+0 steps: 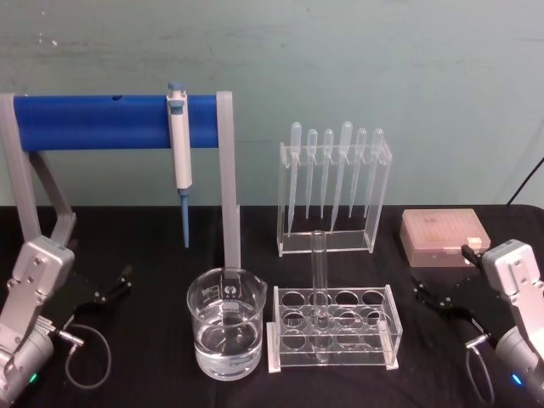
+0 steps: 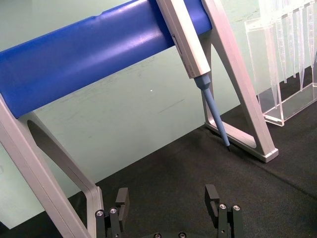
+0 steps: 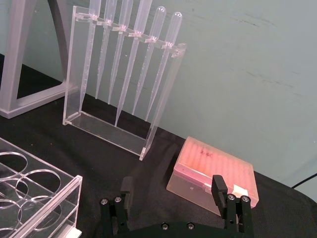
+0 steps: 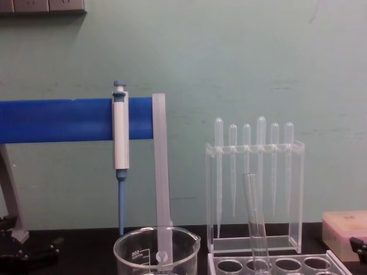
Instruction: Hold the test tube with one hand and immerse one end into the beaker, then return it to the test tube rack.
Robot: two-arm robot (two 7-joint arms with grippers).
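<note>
The test tube [image 1: 320,276] stands upright in a front middle hole of the clear rack [image 1: 333,327]; in the chest view the test tube [image 4: 254,220] leans slightly. Left of the rack, the beaker [image 1: 226,330] holds clear liquid, and the chest view shows the beaker [image 4: 156,250] from the side. My left gripper [image 1: 113,286] hovers over the table's left, open and empty, as its wrist view confirms [image 2: 167,201]. My right gripper [image 1: 427,291] sits at the right near the pink box, open with nothing between its fingers [image 3: 172,191].
A grey stand with a blue bar [image 1: 102,121] carries a hanging white and blue pipettor [image 1: 179,161] behind the beaker. An acrylic holder [image 1: 333,191] with several plastic pipettes stands behind the rack. A pink tip box [image 1: 444,237] lies at the back right.
</note>
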